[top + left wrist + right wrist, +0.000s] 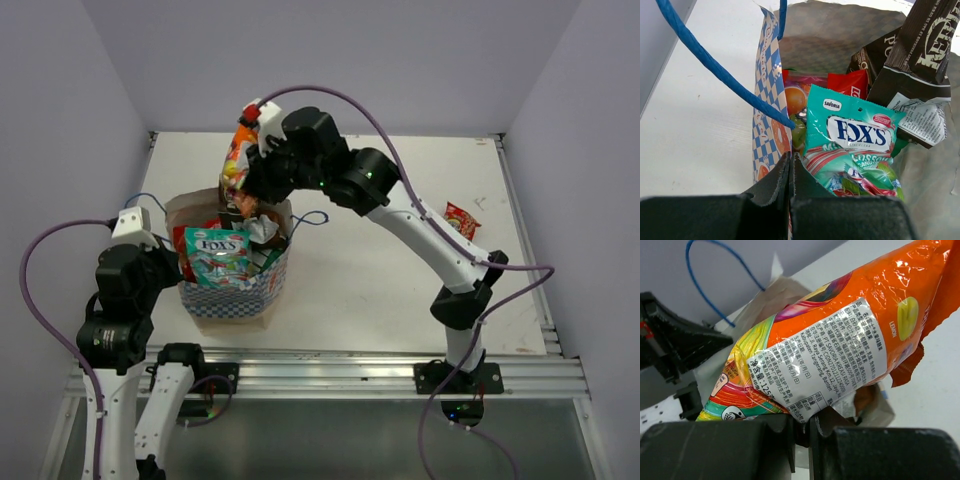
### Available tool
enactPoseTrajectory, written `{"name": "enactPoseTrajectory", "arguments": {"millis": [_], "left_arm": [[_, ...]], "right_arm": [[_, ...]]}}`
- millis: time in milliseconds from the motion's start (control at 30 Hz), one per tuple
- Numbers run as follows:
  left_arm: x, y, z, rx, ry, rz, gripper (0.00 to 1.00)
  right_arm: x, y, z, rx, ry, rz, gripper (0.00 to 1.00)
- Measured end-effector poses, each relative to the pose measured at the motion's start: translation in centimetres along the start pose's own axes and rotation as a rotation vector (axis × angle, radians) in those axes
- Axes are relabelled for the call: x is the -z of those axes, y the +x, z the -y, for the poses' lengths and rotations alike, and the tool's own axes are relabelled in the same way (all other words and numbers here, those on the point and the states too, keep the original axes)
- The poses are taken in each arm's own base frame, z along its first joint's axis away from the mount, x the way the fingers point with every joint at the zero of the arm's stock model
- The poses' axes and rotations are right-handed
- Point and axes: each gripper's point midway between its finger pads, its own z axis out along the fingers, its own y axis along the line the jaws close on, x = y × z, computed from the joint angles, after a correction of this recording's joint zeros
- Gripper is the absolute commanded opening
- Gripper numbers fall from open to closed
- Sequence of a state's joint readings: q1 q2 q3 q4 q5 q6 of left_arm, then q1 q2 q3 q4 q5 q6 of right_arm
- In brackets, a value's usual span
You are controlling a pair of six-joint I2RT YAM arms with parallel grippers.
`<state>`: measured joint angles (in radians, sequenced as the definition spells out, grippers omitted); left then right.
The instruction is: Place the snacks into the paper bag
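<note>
The paper bag (235,295) stands at the near left, white with a blue-white checked band (767,100) and blue cord handles (715,70). Inside it are a teal Fox's candy pack (855,145), a red pack (850,82) and a large brown bag (920,65). My left gripper (790,160) is shut on the bag's left rim; it also shows in the top view (172,252). My right gripper (802,422) is shut on the lower edge of an orange candy pack (840,340) and holds it over the bag's far rim (240,150). The bag's mouth (757,305) lies below it.
A small red packet (461,218) lies on the white table at the right. The table's far edge (320,134) meets the back wall. Lilac walls close in left and right. A blue handle loop (312,217) hangs over the bag's right side.
</note>
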<state>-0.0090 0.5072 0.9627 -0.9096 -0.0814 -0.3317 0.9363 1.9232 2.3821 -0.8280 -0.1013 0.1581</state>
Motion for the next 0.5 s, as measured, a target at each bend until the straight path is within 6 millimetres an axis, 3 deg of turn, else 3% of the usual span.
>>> {"name": "enactPoseTrajectory", "arguments": {"millis": [100, 300, 367, 467, 500], "left_arm": [[0.1, 0.0, 0.0, 0.001, 0.002, 0.003, 0.00], [0.7, 0.4, -0.2, 0.002, -0.003, 0.000, 0.00], [0.9, 0.7, -0.4, 0.002, -0.007, -0.005, 0.00], [1.2, 1.0, -0.5, 0.006, -0.009, -0.008, 0.00], [1.2, 0.9, -0.5, 0.007, -0.008, -0.007, 0.00]], "right_arm": [[-1.3, 3.2, -2.7, 0.007, -0.058, -0.097, 0.00], [-6.0, 13.3, -4.0, 0.022, -0.047, -0.382, 0.00], [-6.5, 14.8, -4.7, 0.034, -0.048, -0.423, 0.00], [-5.8, 15.5, -5.9, 0.054, -0.051, -0.462, 0.01], [-5.6, 15.6, -6.2, 0.061, -0.047, -0.472, 0.10]]}}
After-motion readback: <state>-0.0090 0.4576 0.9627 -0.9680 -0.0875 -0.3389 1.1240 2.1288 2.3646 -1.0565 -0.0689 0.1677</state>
